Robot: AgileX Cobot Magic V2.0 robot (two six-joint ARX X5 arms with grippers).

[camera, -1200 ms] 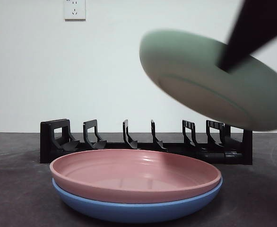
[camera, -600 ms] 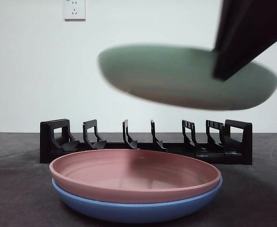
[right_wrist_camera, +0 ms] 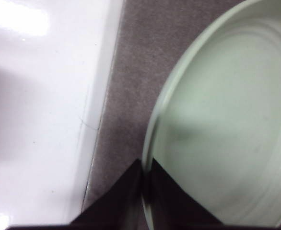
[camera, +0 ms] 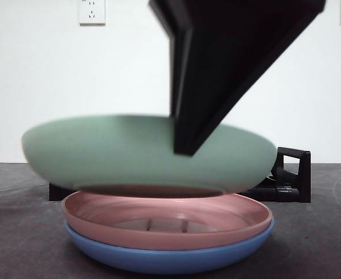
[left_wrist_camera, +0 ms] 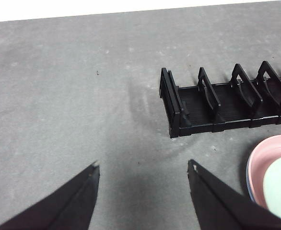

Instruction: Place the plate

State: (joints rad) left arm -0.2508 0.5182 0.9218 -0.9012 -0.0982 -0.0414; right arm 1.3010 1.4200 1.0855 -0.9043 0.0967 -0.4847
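- While the right claw (right_wrist_camera: pixel 146 191) stays out of the question as idle, it is in fact the working one: its jaws are clenched on the rim of the green plate (camera: pixel 147 152), one jaw inside the rim and one outside.
- Green plate hangs nearly level, just above the pink plate (camera: pixel 167 224), which is nested in the blue plate (camera: pixel 170 256) on the counter (camera: pixel 19 232); whether green and pink touch cannot be told.
- Handling, as judged: plate appears rigid, light and smooth-surfaced. A single rim pinch leaves the far side unsupported, so it may pivot or slip in the grip; the rim is the only practical hold.
- Black rack (left_wrist_camera: pixel 227 103) stands beyond the stack, its slots unoccupied; mostly hidden behind the green plate in the front view.
- Left claw (left_wrist_camera: pixel 143 196) waits with jaws spread, grasping nothing, over bare counter to the left of the rack.
- Room: open counter on both sides of the stack; counter edge lies close to the right claw in its wrist view.
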